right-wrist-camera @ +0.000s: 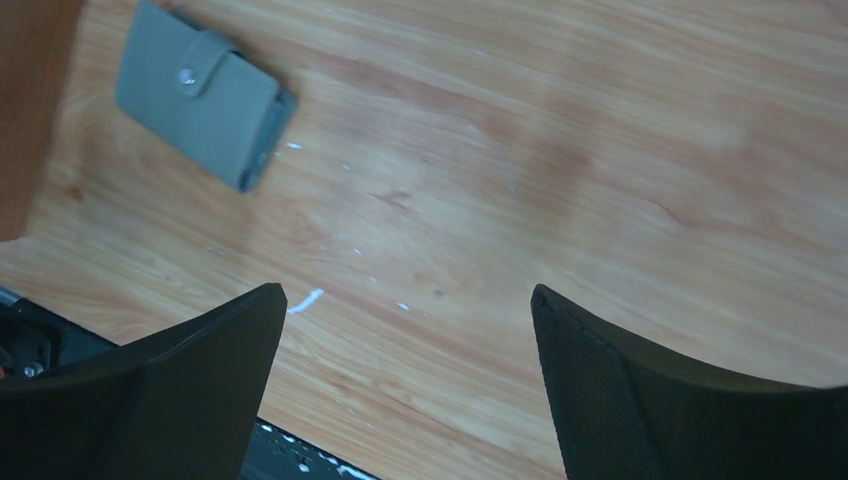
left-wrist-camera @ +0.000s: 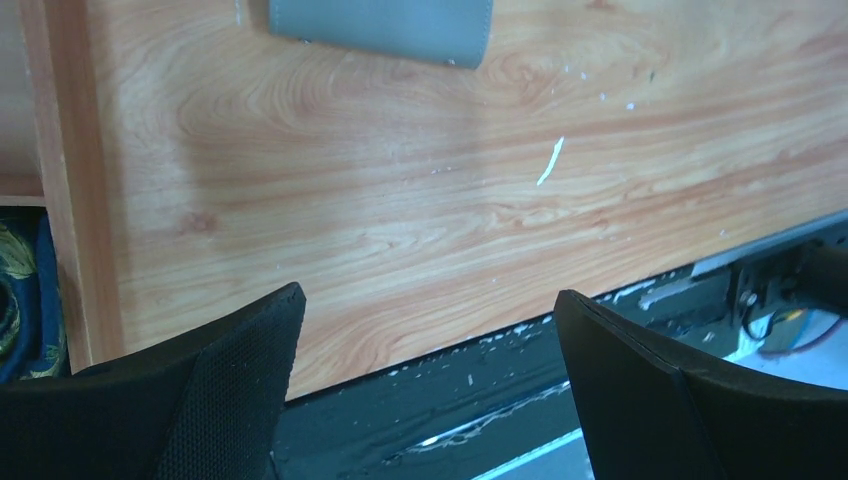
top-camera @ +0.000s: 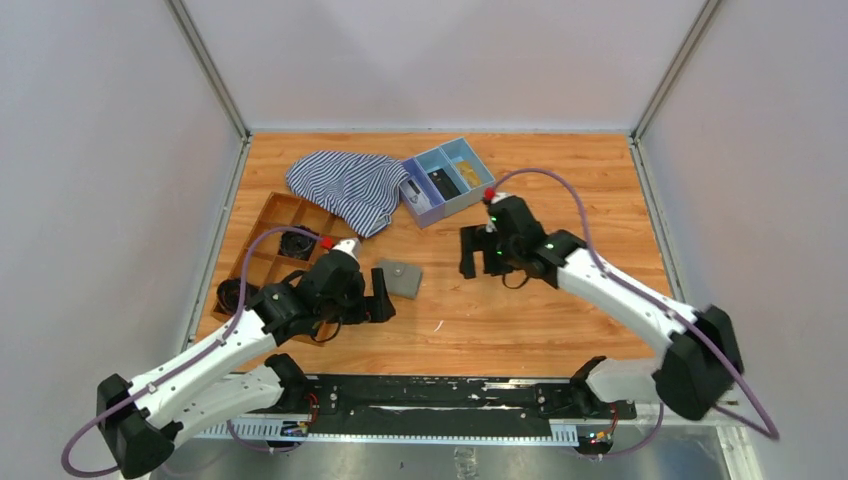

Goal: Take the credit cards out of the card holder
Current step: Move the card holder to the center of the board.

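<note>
The card holder (top-camera: 399, 278) lies shut and snapped flat on the counter (top-camera: 560, 310), just beside my left hand (left-wrist-camera: 428, 330), my right hand (right-wrist-camera: 405, 330) farther off on its other side, both hands spread wide and holding nothing. Credit cards show; I take them to be the flat pieces in the blue tray. I judge the holder light, thin and pliant, likely to skate on the smooth wood if nudged, so I would pin one half down and lift the tab by the snap stud (right-wrist-camera: 186, 75). The cards should be stiff and slick, best pinched by an exposed edge
</note>
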Available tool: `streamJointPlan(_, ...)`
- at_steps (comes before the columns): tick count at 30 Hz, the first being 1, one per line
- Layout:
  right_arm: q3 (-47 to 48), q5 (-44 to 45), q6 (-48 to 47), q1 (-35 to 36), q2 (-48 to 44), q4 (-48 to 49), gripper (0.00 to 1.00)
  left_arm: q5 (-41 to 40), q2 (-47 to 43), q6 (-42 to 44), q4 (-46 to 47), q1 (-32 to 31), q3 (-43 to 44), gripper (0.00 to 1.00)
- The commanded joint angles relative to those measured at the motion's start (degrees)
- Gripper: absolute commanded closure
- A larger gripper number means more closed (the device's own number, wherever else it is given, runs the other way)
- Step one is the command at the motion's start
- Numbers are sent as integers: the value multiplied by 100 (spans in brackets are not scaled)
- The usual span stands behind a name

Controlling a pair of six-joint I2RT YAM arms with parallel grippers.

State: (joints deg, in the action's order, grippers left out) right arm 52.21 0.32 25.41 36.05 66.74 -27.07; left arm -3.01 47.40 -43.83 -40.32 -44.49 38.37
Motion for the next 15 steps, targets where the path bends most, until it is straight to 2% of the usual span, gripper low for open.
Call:
streamJointPlan(1, 927, -338, -258, 667, 1315, 501, 4, -814, -229, -906, 162, -95, 61, 1)
streamJointPlan(6, 2082, -943, -710, 895, 2925, 557, 7, -1748, -364, -1126, -1048, -24, 859, 1)
streamJointPlan(9, 2623, -1306, -918, 897, 3825, 569, 7, -1605, -353, -1013, -1495, 284, 1277, 1)
streamJointPlan(15, 3257, -1861, -1000, 896, 4820, 641, 10, -1457, -717, -958, -1602, 537, 1279, 1)
